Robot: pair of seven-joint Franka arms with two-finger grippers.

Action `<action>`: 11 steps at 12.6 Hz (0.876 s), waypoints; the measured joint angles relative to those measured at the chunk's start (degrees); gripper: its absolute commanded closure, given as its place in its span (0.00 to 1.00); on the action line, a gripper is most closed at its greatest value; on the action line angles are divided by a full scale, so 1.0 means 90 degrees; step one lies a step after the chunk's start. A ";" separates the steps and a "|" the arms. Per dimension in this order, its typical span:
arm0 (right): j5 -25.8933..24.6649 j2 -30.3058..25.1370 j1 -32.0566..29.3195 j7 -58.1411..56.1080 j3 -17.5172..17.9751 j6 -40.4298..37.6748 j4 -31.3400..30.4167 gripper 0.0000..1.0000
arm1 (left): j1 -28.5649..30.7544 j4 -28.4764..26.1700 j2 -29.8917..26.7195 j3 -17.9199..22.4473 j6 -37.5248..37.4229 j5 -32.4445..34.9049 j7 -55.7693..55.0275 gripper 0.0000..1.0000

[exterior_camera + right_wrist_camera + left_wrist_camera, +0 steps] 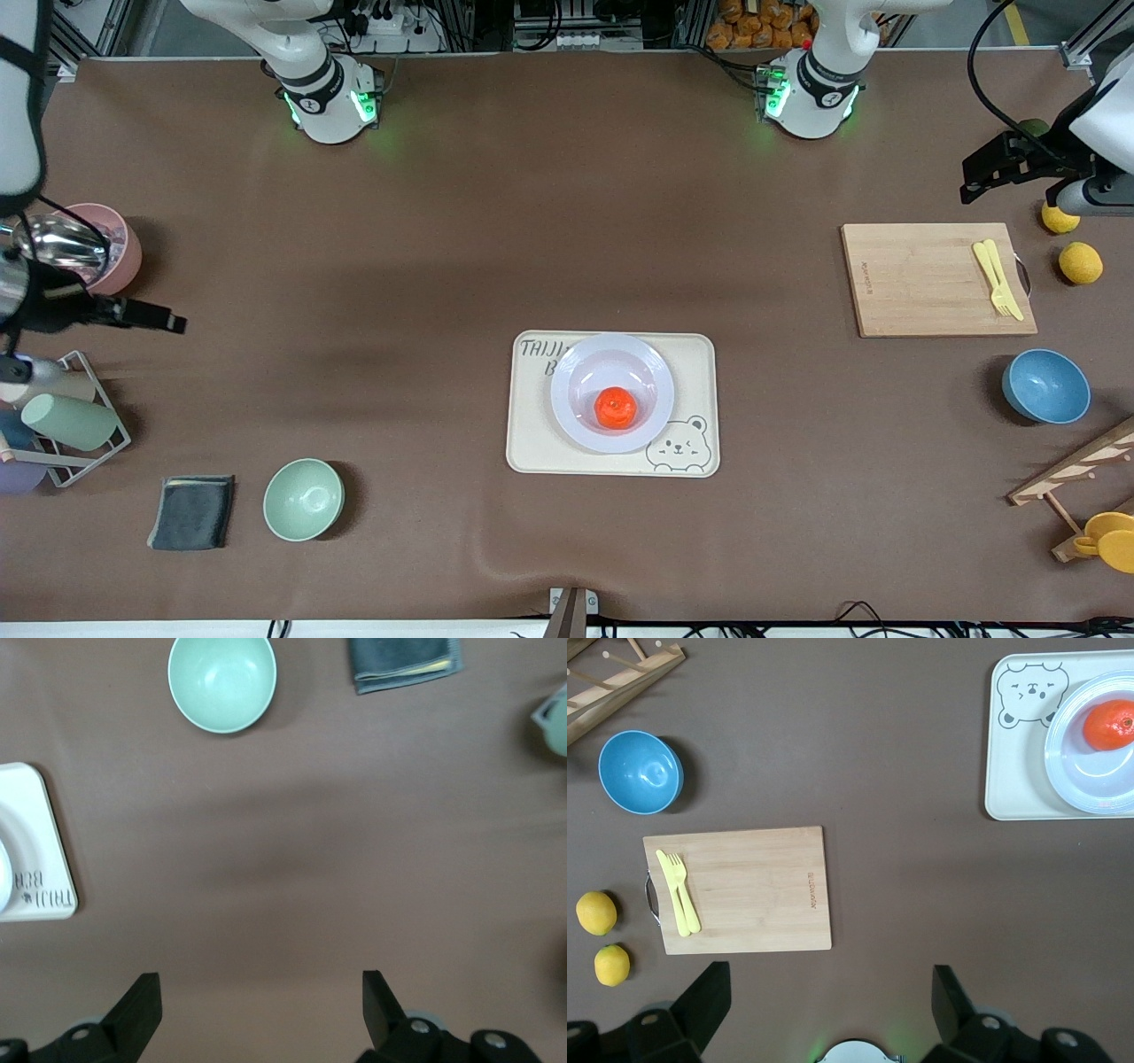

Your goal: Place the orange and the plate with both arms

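Front view: my left gripper (974, 177) hangs up high at the left arm's end of the table, jaws spread wide, nothing in them. It sits over bare table just beside the cutting board (937, 280), with two lemons (1080, 262) close by. My right gripper (173, 321) is up at the right arm's end, fingers wide apart too, empty, near a pink bowl (120, 248) and a cup rack (84, 425). My left arm waits; my right arm is moving.

The orange (616, 408) sits in the plate (611, 353), and the plate rests on the bear tray (532, 443), mid-table, well apart from both grippers.

Left wrist view: the board, its yellow fork (677, 890) and the blue bowl (640, 771) lie under my left gripper. Right wrist view: a green bowl (221, 680) and a grey cloth (403, 660) show past my right gripper's fingers (137, 1010).
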 measured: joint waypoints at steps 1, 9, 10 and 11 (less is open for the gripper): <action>-0.0129 -0.0206 -0.0044 -0.0016 0.0058 -0.0163 0.0003 0.00 | 0.0000 0.0001 0.0000 0.0000 0.0000 0.0000 0.0000 0.00; -0.0821 -0.1108 -0.0063 -0.0021 0.0374 -0.0500 -0.0008 0.00 | 0.0001 0.0002 0.0000 0.0001 0.0000 0.0000 0.0000 0.00; -0.0838 -0.1120 -0.0063 -0.0021 0.0389 -0.0533 -0.0010 0.00 | 0.0001 0.0002 0.0000 0.0001 0.0000 0.0000 0.0000 0.00; -0.0842 -0.1126 -0.0063 -0.0021 0.0395 -0.0537 -0.0011 0.00 | 0.0001 0.0002 0.0000 0.0001 0.0000 0.0000 0.0000 0.00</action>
